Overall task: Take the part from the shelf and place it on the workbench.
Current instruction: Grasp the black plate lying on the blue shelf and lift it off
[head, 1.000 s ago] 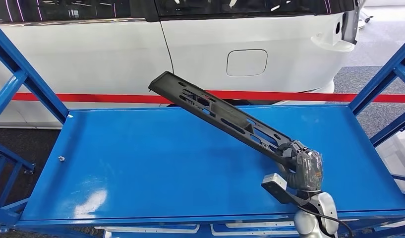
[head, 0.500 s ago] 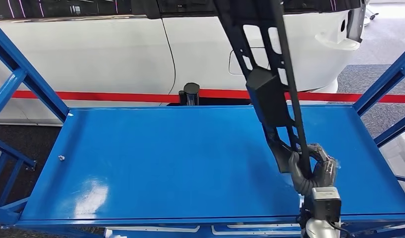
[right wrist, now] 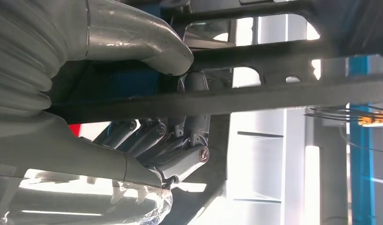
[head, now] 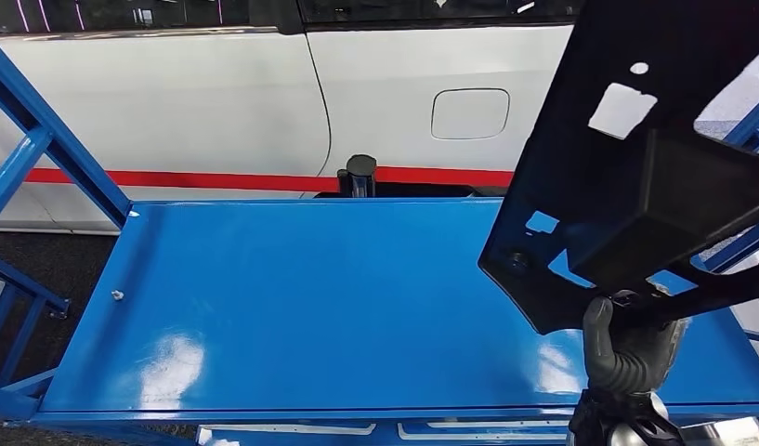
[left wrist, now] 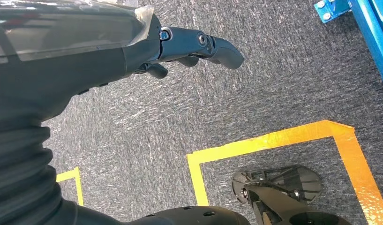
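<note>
The fingers (right wrist: 180, 140) of the right hand (head: 629, 351) were wrapped around a bar at the lower end of the black part (head: 635, 177), with the thick grey thumb (right wrist: 138, 37) pressed against the opposite side of the same bar. In the head view the part was lifted clear of the blue desk (head: 310, 307) and stood close to the camera, its flat perforated face tilted up and to the right, a boxy raised block (head: 691, 209) jutting from it (several cut-outs let the white surface behind show through). Its lower end sat just above the hand, over the right part of the desk near the front edge. The left hand (left wrist: 133, 51) hung above grey carpet (left wrist: 274, 89) marked with yellow tape (left wrist: 274, 140); its dark fingers (left wrist: 213, 44) appeared loosely extended with nothing in them, though most of the hand was hidden by its own cover. Behind the desk stood a white car body (head: 217, 102) behind a red barrier belt, and blue frame struts (head: 50, 158) rose at either side.
</note>
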`<state>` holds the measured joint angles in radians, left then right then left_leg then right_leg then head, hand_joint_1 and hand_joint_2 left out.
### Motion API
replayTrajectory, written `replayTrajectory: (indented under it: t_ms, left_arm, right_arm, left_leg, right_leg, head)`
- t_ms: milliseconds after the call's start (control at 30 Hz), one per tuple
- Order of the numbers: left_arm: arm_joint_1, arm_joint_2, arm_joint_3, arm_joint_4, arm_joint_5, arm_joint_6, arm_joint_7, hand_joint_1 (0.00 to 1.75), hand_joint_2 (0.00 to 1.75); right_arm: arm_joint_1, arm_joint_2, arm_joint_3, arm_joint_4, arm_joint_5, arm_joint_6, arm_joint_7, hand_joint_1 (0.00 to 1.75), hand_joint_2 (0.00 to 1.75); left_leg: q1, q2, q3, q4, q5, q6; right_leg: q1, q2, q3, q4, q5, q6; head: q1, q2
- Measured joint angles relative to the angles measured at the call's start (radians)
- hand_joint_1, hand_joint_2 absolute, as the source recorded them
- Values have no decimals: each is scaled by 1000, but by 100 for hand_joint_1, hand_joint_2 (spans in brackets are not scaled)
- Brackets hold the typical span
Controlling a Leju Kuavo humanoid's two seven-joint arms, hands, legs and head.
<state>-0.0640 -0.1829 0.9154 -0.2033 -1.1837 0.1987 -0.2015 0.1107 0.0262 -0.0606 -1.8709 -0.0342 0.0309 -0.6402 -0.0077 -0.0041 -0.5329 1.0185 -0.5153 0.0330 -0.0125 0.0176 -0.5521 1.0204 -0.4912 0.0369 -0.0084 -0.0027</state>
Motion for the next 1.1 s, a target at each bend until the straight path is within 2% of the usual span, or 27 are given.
replayTrajectory:
  t_ms: [500, 633, 733, 800, 867, 900, 933, 967, 1000, 1033, 1067, 1100]
  left_arm:
    - [0, 4, 1, -4, 3, -32, -18, 0, 175]
    - [0, 5, 1, -6, -2, -40, -19, 0, 175]
    - [-1, 5, 0, -7, -8, -47, -23, 0, 175]
    - [-2, 5, 0, -8, -12, -49, -24, 0, 175]
    - [-3, 5, -1, -9, -16, -50, -25, 0, 175]
    - [-3, 5, -1, -9, -18, -50, -25, 0, 175]
    - [-3, 5, -1, -9, -19, -50, -25, 0, 175]
    - [-3, 5, -2, -9, -20, -51, -25, 0, 175]
    - [-3, 5, -2, -9, -21, -51, -26, 0, 175]
    - [-3, 5, -2, -9, -22, -51, -26, 0, 175]
    - [-4, 6, -2, -10, -24, -52, -26, 0, 175]
    - [-4, 7, -2, -10, -25, -53, -26, 0, 175]
  right_arm:
    - [23, 17, 24, -62, 59, -26, -5, 175, 175]
    - [19, 18, 34, -62, 60, -33, 5, 175, 175]
    - [20, 18, 36, -63, 59, -40, 10, 175, 175]
    - [21, 19, 36, -64, 58, -44, 11, 175, 175]
    - [24, 19, 36, -64, 56, -46, 12, 175, 175]
    - [26, 20, 36, -64, 56, -47, 12, 175, 175]
    - [27, 20, 36, -64, 56, -48, 12, 175, 175]
    - [28, 20, 36, -64, 56, -49, 12, 175, 175]
    - [28, 21, 36, -65, 56, -51, 12, 175, 175]
    - [28, 22, 36, -65, 56, -52, 13, 175, 175]
    - [28, 23, 36, -66, 56, -53, 14, 175, 175]
    - [29, 24, 36, -67, 56, -54, 14, 175, 175]
  left_leg:
    - [-9, -2, -1, 1, 0, 3]
    - [-16, -3, -2, 2, -1, 14]
    - [-16, -1, 1, -6, 11, 29]
    - [-9, 1, 2, -17, 22, 39]
    - [-6, 2, -1, -19, 26, 42]
    - [-6, 2, -2, -19, 27, 42]
    - [-5, 2, -3, -19, 27, 42]
    - [-4, 1, -3, -18, 27, 40]
    - [-2, 1, -2, -17, 27, 38]
    - [-1, 0, -2, -15, 26, 33]
    - [0, -2, -4, -12, 25, 27]
    - [-1, -3, -6, -9, 25, 20]
  right_leg:
    - [-6, -2, 0, 0, 0, 2]
    - [-14, -3, 0, -1, 1, 9]
    - [-17, -5, -3, 2, 1, 19]
    - [-17, -8, -29, 55, -31, 15]
    - [-17, -9, -83, 175, -85, 9]
    - [-17, -9, -108, 234, -103, 10]
    - [-18, -10, -122, 267, -109, 15]
    - [-19, -10, -119, 266, -99, 23]
    - [-21, -11, -95, 221, -74, 34]
    - [-23, -14, -60, 149, -47, 45]
    - [-22, -14, -24, 84, -25, 49]
    - [-20, -14, 0, 36, -11, 47]
  head:
    - [0, 0]
    - [0, 0]
    - [-1, 0]
    - [2, 0]
    - [5, 0]
    - [6, 0]
    - [5, 0]
    - [5, 0]
    - [5, 0]
    - [6, 0]
    - [6, 0]
    - [7, 0]
